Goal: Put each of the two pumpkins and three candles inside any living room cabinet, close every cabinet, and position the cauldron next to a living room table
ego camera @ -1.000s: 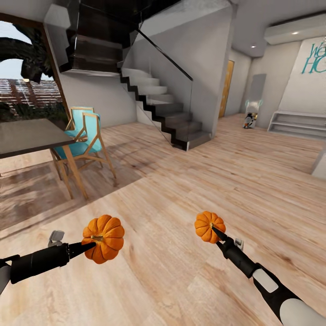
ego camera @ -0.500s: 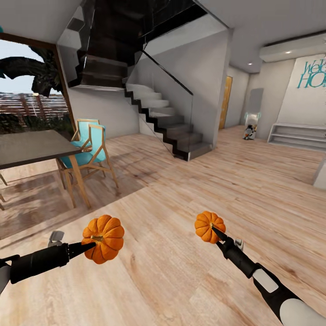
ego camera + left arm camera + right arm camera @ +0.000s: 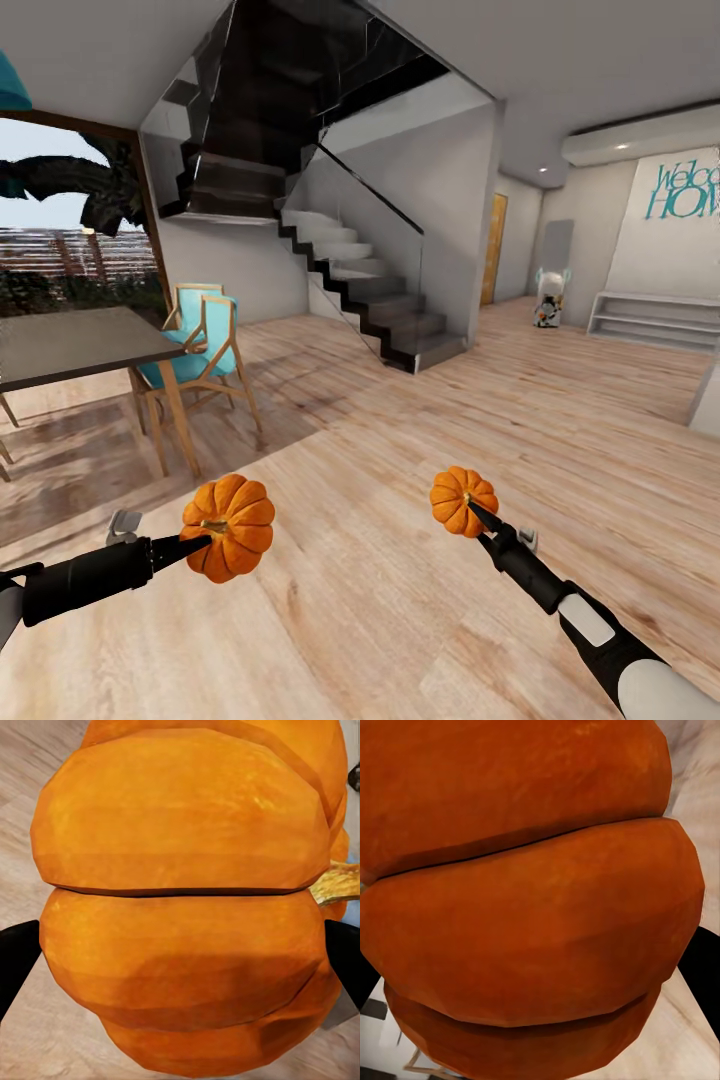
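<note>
From the head camera, the left gripper [image 3: 200, 541] clamps one pumpkin [image 3: 230, 513] above the wooden floor [image 3: 400, 450]; the right gripper [image 3: 474, 513] clamps the other pumpkin [image 3: 462, 499]. A staircase [image 3: 360, 280] stands far ahead, a dining table [image 3: 80, 340] left.

In the left wrist view, black fingers [image 3: 16, 964] flank the pumpkin [image 3: 187, 892].

In the right wrist view, its pumpkin [image 3: 525, 892] sits between dark fingers [image 3: 701, 967].

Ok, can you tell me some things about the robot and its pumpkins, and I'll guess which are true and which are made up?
1. Each gripper holds an orange pumpkin. True: the left gripper holds the left pumpkin, and the right gripper holds the right pumpkin.
2. The pumpkins rest on the floor. False: both are held up above the wooden floor.
3. A staircase stands ahead. True.
4. The chair by the dark table is red. False: it is turquoise with a wooden frame.
5. The two pumpkins touch each other. False: they are apart.
</note>
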